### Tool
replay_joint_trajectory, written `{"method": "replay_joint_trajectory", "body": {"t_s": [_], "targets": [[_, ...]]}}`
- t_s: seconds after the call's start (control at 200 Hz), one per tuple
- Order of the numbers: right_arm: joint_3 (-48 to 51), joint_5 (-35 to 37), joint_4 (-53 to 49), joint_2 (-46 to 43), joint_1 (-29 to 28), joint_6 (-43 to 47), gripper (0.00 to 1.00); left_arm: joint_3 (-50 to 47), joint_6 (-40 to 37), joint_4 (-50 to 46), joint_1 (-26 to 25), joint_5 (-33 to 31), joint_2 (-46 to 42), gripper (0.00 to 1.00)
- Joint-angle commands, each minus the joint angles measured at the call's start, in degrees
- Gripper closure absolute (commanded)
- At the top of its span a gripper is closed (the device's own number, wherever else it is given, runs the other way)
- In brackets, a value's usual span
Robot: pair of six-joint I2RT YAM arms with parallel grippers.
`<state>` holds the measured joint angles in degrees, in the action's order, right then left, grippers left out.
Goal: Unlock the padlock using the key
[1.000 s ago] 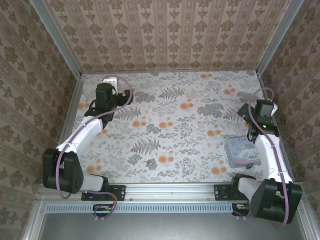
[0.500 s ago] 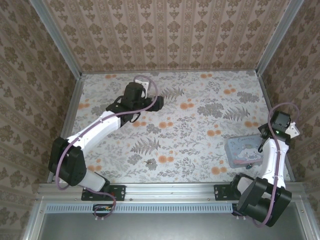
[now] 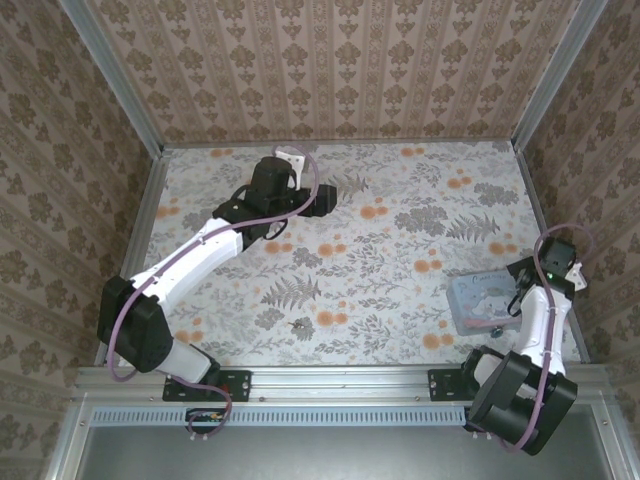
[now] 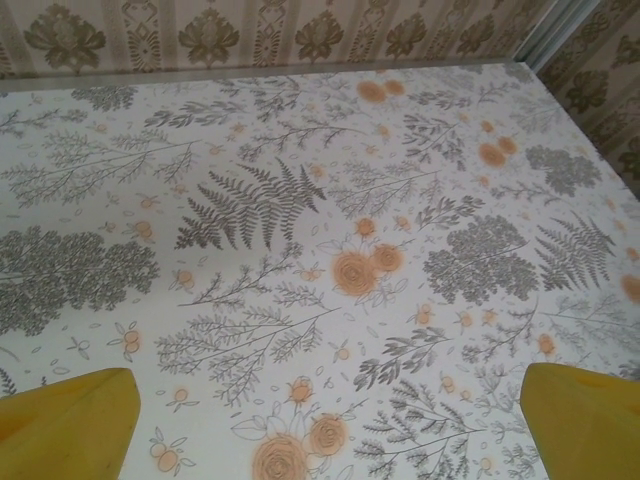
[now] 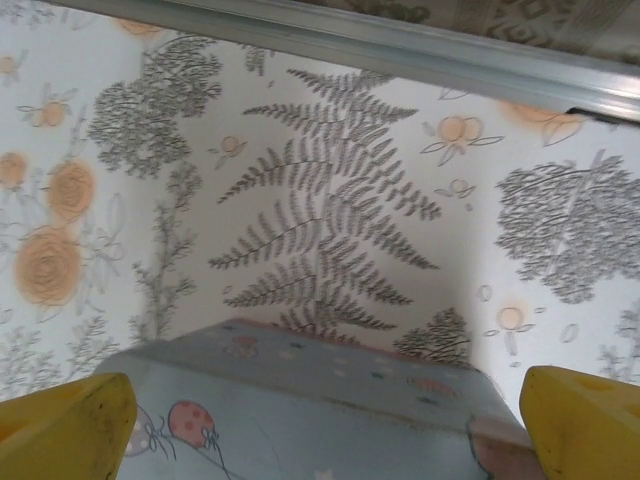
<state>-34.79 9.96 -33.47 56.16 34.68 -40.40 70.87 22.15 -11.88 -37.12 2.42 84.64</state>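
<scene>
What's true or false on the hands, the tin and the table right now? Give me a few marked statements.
1. The left hand and the right hand are both open. True.
2. The left hand holds a key. False: only the floral cloth shows between its wide-spread fingers.
3. A pale blue cartoon-printed tin sits at the table's right side, by the right arm. True.
4. The right hand is shut on the tin. False: its fingers stand wide apart over the tin.
5. A small dark item lies on the cloth towards the near edge, apart from both hands. True; it is too small to identify.
</scene>
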Motion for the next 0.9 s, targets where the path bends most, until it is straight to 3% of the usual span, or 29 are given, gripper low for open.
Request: {"method": "replay_joint_trajectory", "body": {"t_s": [0.0, 0.145, 0.325, 0.425, 0.895], "targets": [[3.65, -10.44, 1.12, -1.84, -0.34, -4.54, 0.0, 1.59, 1.77, -1.56, -0.58, 1.69, 0.43, 0.0], [7.35, -15.55, 5.71, -5.5, -6.44, -11.84, 0.0, 1.55, 3.18, -2.81, -1.18, 2.92, 0.52, 0.0], [7.19, -10.38, 10.22, -6.84, -22.14, -19.98, 0.01, 0.31, 6.51, -3.85, -2.96, 4.66, 0.76, 0.0], [4.97, -9.3, 11.44, -3.8, -26.86, -19.95, 0.0, -0.81, 9.46, -3.58, -5.09, 5.59, 1.43, 0.0], [0.69, -9.49, 12.07, -0.26, -25.49, -1.88, 0.0, -0.13, 20.23, -1.98, -20.39, 7.65, 9.91, 0.0]]}}
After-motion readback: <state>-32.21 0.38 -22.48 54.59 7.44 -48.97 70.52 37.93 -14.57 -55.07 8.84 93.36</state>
